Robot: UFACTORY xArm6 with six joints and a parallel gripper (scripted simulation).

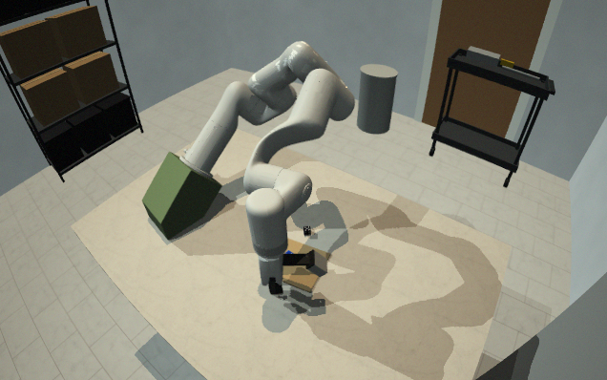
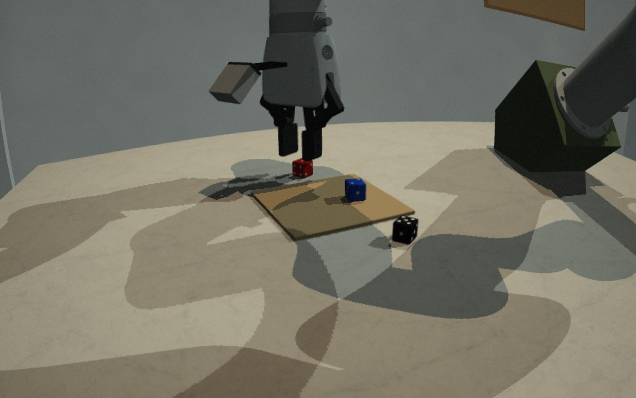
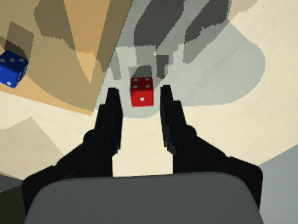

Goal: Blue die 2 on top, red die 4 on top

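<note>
Gripper (image 2: pixel 300 146) part-open, empty, poised just above red die (image 2: pixel 302 168), which sits on table off mat (image 2: pixel 300 212). Blue die (image 2: pixel 355 189) on mat; black die (image 2: pixel 405 229) beside mat. Red die not yet grasped; only its turn apparently pending.

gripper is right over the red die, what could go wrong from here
The gripper hangs open just above the red die, which lies off the mat beside its far edge. The finger gap looks only slightly wider than the die, so a small misalignment could nudge or tip it rather than straddle it. Carrying it onto the mat could bump the blue die there.
</note>
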